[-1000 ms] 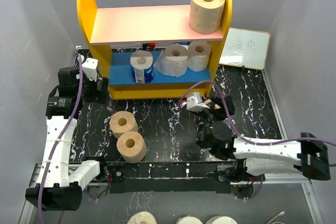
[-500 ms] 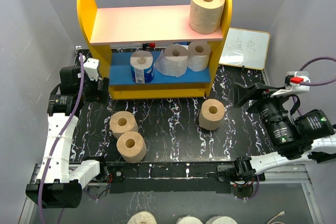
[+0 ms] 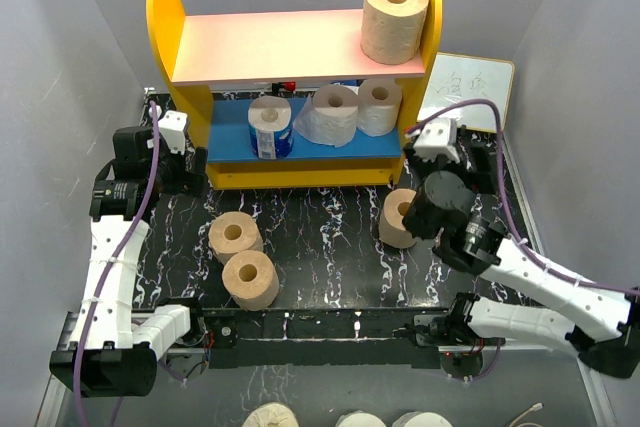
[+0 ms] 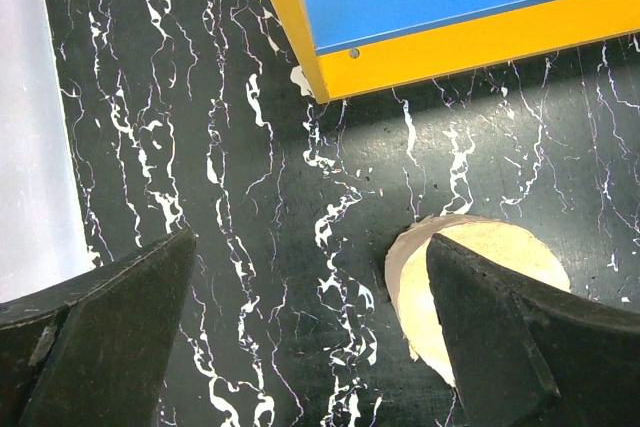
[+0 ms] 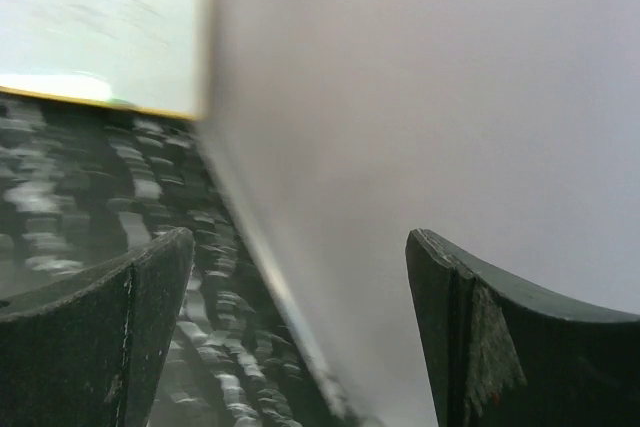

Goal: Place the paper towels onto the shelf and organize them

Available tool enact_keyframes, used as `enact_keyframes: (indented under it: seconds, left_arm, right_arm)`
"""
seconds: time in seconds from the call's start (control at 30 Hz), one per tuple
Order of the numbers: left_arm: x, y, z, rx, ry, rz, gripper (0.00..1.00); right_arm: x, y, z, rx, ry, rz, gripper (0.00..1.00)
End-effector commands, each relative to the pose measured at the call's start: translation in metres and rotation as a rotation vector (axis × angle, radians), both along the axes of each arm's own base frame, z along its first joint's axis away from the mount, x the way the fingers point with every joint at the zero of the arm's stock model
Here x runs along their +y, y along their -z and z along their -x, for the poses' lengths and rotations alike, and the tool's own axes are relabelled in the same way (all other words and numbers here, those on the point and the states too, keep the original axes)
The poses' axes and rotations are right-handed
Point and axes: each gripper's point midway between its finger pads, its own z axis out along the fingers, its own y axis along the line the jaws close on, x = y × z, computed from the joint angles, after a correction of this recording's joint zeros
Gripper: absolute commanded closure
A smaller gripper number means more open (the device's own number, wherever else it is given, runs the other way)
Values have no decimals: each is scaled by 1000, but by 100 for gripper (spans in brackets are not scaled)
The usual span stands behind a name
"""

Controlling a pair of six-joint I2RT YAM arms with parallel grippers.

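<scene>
Top view: three brown rolls stand on the counter with their cores up. The right brown roll is half under the right arm. The right tool aims back-right at the whiteboard, so that roll lies to its left and nearer the bases. We judge it must swing back round. The other two sit nearer the left tool. The shelf holds four rolls.

Left wrist: the left tool is apart and empty, with a brown roll just to its right.

Right wrist: blurred. The right tool is apart and empty, and we see no roll.
</scene>
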Motion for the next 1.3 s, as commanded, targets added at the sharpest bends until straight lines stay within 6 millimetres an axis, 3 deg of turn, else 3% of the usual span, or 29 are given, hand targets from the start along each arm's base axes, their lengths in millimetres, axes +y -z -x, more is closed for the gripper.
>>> enact_keyframes:
  seconds: [0.0, 0.07, 0.13, 0.23, 0.33, 0.43, 0.53, 0.63, 0.7, 0.9, 1.0, 1.1, 1.27]
  left_arm:
    - [-1, 3, 2, 5, 2, 13, 1]
    - [-1, 5, 1, 12, -1, 13, 1]
    - [0, 6, -1, 13, -1, 12, 1]
    - [-2, 6, -2, 7, 5, 15, 1]
    - [-2, 5, -3, 2, 7, 14, 1]
    - [-2, 3, -3, -4, 8, 11, 1]
    - [1, 3, -3, -8, 3, 2, 1]
    - [2, 7, -3, -3, -2, -5, 1]
    - [3, 9, -4, 2, -6, -11, 1]
    - [2, 11, -6, 12, -7, 1, 1]
    - [4, 14, -6, 22, -15, -6, 1]
    - [6, 17, -6, 30, -23, -16, 1]
    - [15, 20, -2, 33, -52, -54, 1]
  right_arm:
    - [-101, -13, 11, 46, 339, 74, 12]
    - [-118, 0, -6, 127, 371, 116, 8]
    - [-111, 2, -21, 114, 342, 62, 8]
    - [-104, 6, -60, 30, 187, -226, 9]
    - [-96, 28, -106, 21, 9, -545, 11]
    - [-73, 34, -124, -34, -210, -750, 9]
    - [-47, 34, -114, -119, -417, -885, 9]
    - [-29, 74, -101, 33, -442, -964, 12]
    - [-22, 78, -89, 53, -466, -974, 15]
    - [-38, 81, -35, 147, -272, -804, 20]
    - [-32, 87, -14, 237, -246, -746, 20]
    - [-22, 76, -5, 285, -289, -725, 23]
    - [-1, 81, -15, 406, -303, -620, 29]
